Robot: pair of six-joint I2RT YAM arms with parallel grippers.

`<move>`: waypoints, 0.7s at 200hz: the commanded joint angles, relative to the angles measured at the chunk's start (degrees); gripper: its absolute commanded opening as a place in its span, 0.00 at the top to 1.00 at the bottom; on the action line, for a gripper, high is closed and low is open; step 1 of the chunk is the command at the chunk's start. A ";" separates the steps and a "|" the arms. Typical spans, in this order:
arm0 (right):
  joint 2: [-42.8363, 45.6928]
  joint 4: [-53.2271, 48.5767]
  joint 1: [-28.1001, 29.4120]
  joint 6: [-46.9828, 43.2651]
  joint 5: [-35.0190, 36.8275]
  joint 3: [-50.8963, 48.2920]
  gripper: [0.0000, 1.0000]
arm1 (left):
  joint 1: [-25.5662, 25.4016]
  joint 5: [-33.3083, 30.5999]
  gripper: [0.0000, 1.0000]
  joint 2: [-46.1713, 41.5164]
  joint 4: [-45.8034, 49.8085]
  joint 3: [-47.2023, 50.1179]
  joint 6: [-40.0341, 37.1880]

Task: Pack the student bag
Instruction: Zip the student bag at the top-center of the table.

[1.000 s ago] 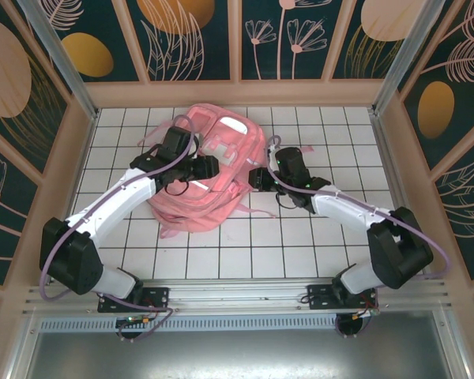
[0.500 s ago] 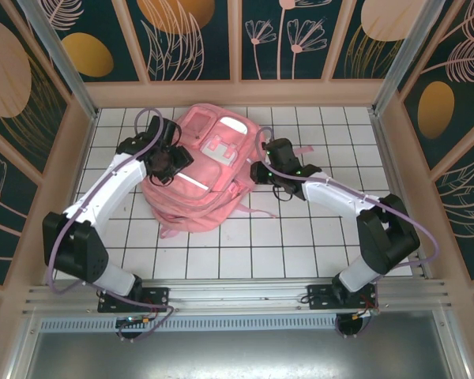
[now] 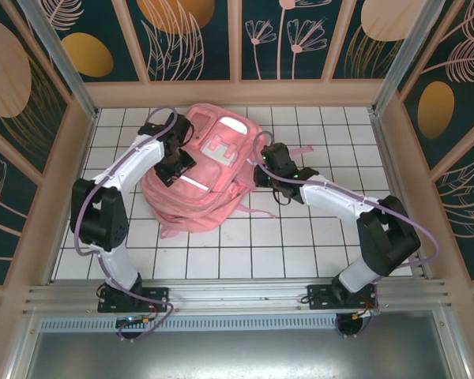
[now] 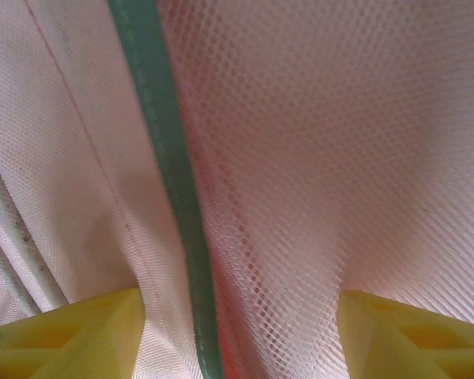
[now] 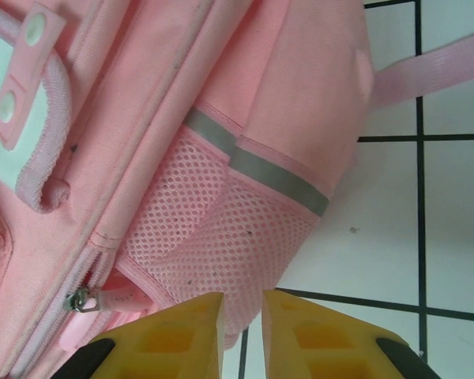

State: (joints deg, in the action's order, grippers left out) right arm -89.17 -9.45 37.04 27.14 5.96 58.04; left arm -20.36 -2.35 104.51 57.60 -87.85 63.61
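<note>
The left gripper (image 4: 237, 332), jaws apart, presses against pink mesh on the student bag (image 3: 205, 178), which lies flat in the middle of the tiled table (image 3: 300, 245). The right gripper (image 5: 242, 328), jaws almost together and holding nothing, hovers beside the bag's side pocket (image 5: 221, 221) and zipper pull (image 5: 103, 300). No items to pack are visible; I judge the packing is either done or not begun.

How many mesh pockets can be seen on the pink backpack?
2: one mesh pocket on the student bag beside the right gripper; one at the left gripper. Others may be hidden.
</note>
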 commanded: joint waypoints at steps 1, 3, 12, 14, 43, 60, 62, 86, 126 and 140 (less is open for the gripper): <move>2.97 0.14 0.44 0.44 3.12 -1.26 0.79 | 0.12 -1.89 0.42 0.83 2.43 1.20 1.97; 3.06 0.14 0.46 0.46 3.26 -1.39 0.79 | 0.14 -1.99 0.44 0.71 2.21 1.61 2.11; 3.78 0.21 0.44 0.38 3.76 -1.87 0.80 | 0.14 -2.00 0.53 -0.29 0.77 3.51 2.90; 3.90 0.33 0.46 0.35 3.79 -2.03 0.80 | 0.12 -1.97 0.55 -0.58 0.36 3.99 3.05; 5.47 1.23 0.36 -0.19 4.23 -3.76 0.80 | 0.13 -1.84 1.00 -3.47 -2.94 6.85 4.22; 6.29 1.94 0.32 -0.83 3.71 -4.57 0.80 | 0.08 -1.83 1.00 -3.70 -2.67 4.14 3.50; 6.51 2.04 0.32 -0.96 3.54 -4.75 0.80 | 0.11 -1.79 1.00 -3.77 -2.67 3.82 3.37; 9.44 5.22 -0.11 -3.00 -0.96 -6.84 0.82 | 0.12 -2.43 1.00 -5.85 -3.81 -1.73 1.54; 15.51 16.39 -0.04 -9.02 -9.77 -14.28 0.84 | 0.23 -2.16 1.00 -12.57 -11.59 -5.71 -1.96; 16.85 23.99 0.69 -13.46 -13.75 -18.99 0.86 | 0.31 0.24 1.00 -12.53 -12.63 -6.76 -2.49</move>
State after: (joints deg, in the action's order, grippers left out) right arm -74.65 1.56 37.12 21.19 0.05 45.17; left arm -20.34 -4.03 95.00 53.17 -90.28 64.16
